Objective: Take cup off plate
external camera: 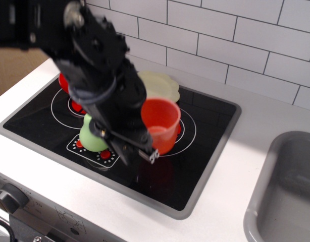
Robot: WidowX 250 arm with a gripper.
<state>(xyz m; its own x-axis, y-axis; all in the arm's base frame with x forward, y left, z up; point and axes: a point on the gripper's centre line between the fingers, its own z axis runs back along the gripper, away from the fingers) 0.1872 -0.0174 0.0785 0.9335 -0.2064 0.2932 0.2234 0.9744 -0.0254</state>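
— Looking for the cup (161, 124)? You have it clear of the plate (159, 85), over the hob's (205, 146) right burner, toward the front edge.

— And the gripper (140, 143)?

— Its fingers are clamped on the cup's left side. Your plate sits bare near the back edge; the green pear (89, 137) peeks out left of the arm.

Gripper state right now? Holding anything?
Gripper: shut on the cup, lifted clear of the plate, above the stovetop.
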